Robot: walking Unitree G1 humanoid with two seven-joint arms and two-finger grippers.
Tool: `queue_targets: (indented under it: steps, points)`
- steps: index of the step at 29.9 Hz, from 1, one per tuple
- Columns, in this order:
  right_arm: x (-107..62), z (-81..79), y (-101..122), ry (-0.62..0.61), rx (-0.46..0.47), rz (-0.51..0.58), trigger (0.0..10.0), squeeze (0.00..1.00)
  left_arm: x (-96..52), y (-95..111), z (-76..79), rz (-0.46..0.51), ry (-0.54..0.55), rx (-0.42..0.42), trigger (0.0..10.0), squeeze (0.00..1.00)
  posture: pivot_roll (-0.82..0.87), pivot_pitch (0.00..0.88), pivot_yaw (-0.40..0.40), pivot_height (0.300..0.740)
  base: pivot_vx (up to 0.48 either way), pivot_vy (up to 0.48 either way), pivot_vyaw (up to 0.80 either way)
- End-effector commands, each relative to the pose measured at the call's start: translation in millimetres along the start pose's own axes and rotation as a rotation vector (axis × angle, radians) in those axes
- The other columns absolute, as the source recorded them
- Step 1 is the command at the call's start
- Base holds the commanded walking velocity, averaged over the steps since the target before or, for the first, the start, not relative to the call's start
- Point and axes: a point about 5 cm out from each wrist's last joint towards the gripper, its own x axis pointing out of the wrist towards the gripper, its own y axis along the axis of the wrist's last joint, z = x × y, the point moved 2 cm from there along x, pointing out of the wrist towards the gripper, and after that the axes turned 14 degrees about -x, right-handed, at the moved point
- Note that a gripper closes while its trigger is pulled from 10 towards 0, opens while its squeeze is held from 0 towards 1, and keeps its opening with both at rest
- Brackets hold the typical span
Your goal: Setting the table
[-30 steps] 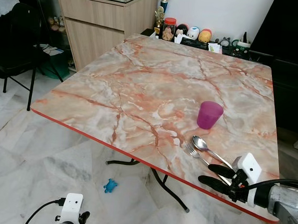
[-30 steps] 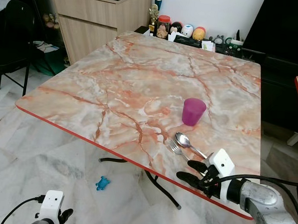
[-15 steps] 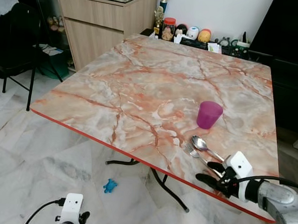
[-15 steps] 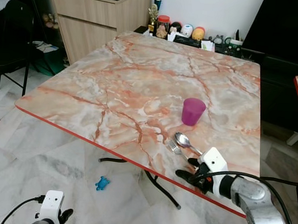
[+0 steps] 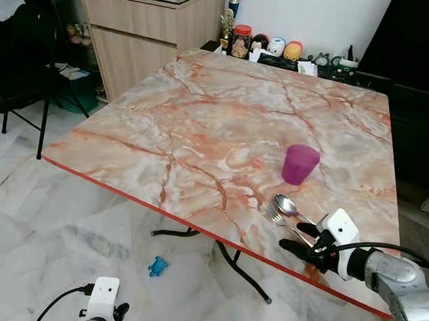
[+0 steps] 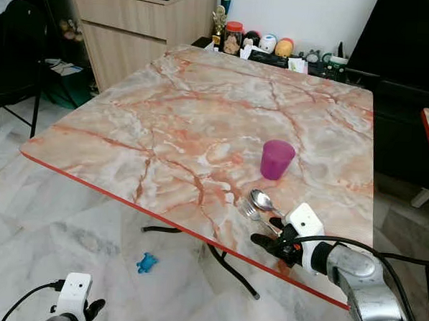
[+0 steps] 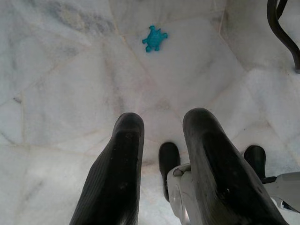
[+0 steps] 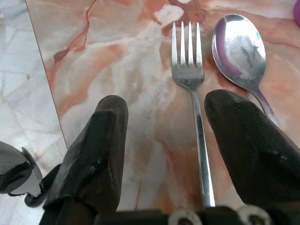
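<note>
Right gripper (image 6: 266, 240) low over the near edge of the marble table (image 5: 223, 125), fingers spread apart, holding nothing. Fork (image 8: 191, 89) between the 2 fingers in the right wrist view, handle running back toward the wrist, tines pointing away across the table; nearer one finger (image 8: 248, 145) than the other, not clearly touching either. Spoon (image 8: 238, 49) just beside the fork, bowl up, roughly parallel, handle passing behind that same finger. From the head views, fork (image 5: 275, 217) and spoon (image 5: 288, 206) side by side near the table's front right part, close to the red edge, with the gripper's fingertips at their handle ends. Purple cup (image 5: 301, 163) upright farther in on the table, apart from the cutlery.

Left gripper (image 7: 161, 154) hanging idle above the pale marble floor (image 7: 61, 93), 2 fingers apart and empty. Small blue turtle toy (image 7: 154, 38) on the floor beyond them, near a black table leg (image 7: 281, 28). Wooden cabinet (image 5: 145, 35) and a row of small jars and figures (image 5: 278, 49) past the table's far edge.
</note>
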Motion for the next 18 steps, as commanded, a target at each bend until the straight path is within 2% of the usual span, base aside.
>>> queue_targets:
  steps: [1, 18]
  points:
    - [-0.3, 3.5, -2.1, -0.02, -0.003, -0.011, 10.0, 0.0, -0.1, -2.3, -0.1, -0.013, 0.004, -0.006, 10.0, 0.0, 0.11, 0.0, -0.04, 0.728, 0.0, 0.0, 0.0]
    - [7.9, 8.1, -9.2, -0.086, 0.03, -0.052, 10.0, 0.0, 0.9, 1.6, 2.9, 0.005, -0.004, -0.01, 10.0, 0.0, 0.11, 0.0, -0.041, 0.728, 0.0, 0.0, 0.0]
